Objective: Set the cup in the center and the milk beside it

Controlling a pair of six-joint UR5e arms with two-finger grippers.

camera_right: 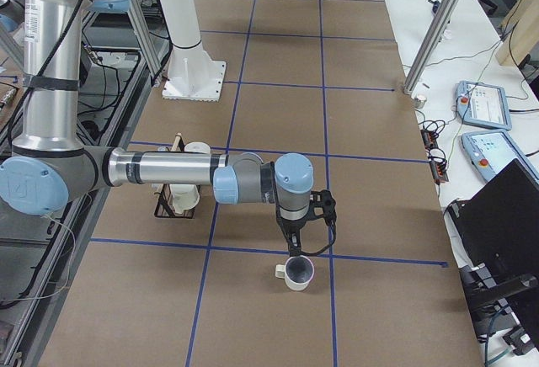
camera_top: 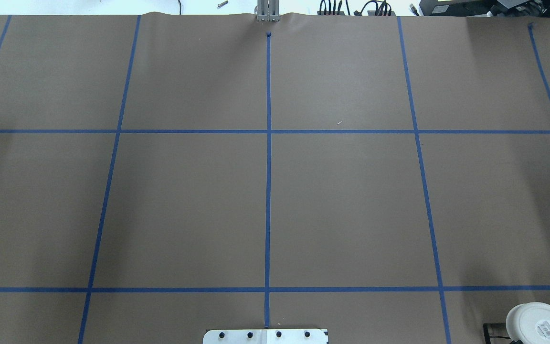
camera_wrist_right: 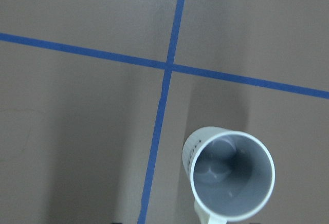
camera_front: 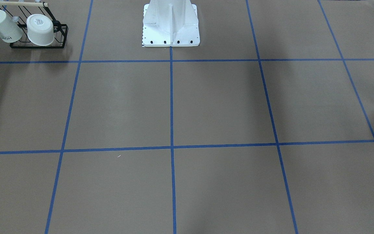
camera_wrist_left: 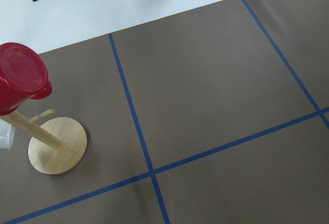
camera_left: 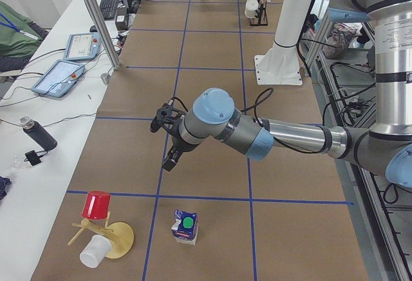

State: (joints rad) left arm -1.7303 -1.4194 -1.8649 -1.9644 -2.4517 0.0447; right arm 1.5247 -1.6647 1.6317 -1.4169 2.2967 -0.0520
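Right gripper (camera_right: 299,247) hangs just above the cup (camera_right: 299,275); no grasp can be seen.

The cup stands well to the right-arm side of the white pedestal (camera_right: 192,77) and the milk (camera_left: 185,226) well to its left-arm side. The center (camera_top: 268,210), in front of the pedestal, is bare. Both grippers are still open, the left gripper (camera_left: 170,158) included. An off-centre descent could clip the rim and topple the cup.
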